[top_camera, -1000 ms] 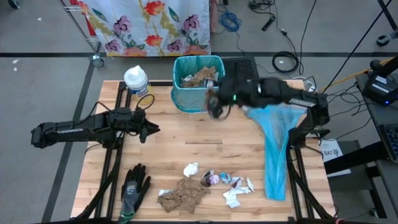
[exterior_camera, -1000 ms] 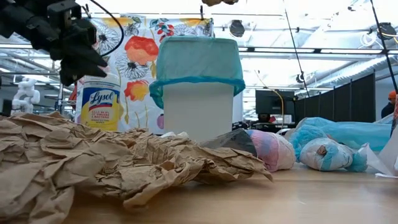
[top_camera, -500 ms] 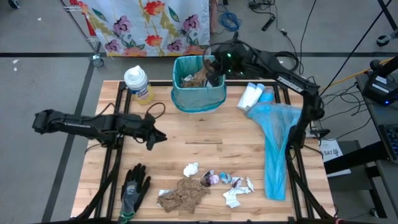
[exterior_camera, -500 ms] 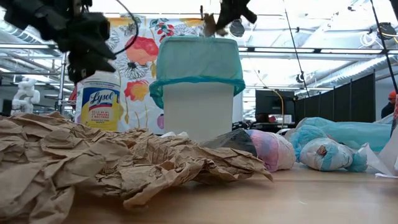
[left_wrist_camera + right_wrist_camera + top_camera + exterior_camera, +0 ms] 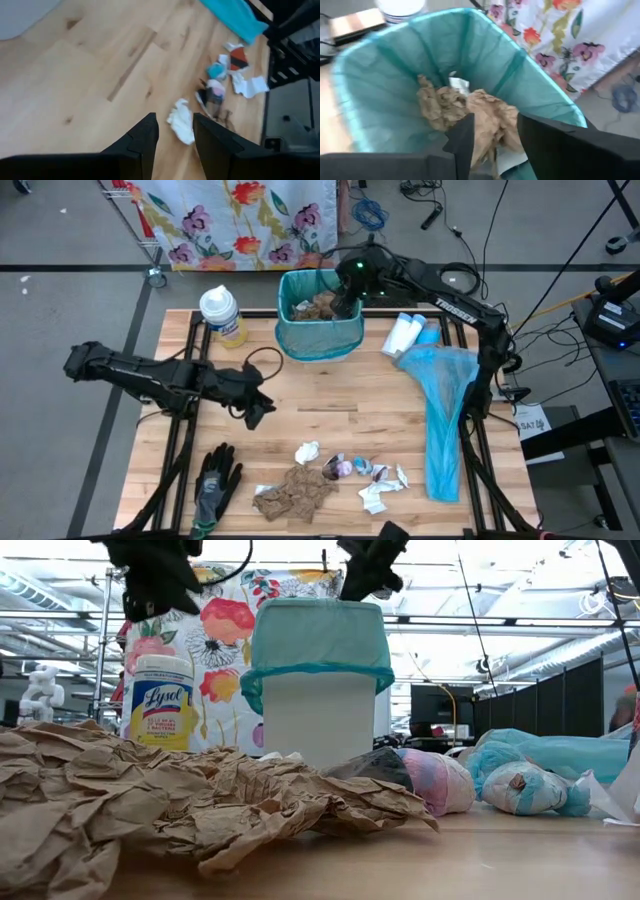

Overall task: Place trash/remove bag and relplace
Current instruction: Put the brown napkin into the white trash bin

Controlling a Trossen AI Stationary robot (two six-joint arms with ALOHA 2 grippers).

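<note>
- Over the mouth of the bin, at the bench's far edge, the right end effector hangs with its fingers apart and nothing between them; crumpled brown paper and a white scrap lie in the teal liner right under it.
- Near mid-bench the left end effector hovers above bare wood, fingers apart and empty, aimed toward the white tissue scrap.
- Along the near edge lies the trash: a brown paper towel, tissue scraps and shiny wrapper balls, close together.
- Between the bin and that litter the bench is open planking.
- A glove lies by the near left corner, a wipes canister left of the bin, a teal bag down the right side.
</note>
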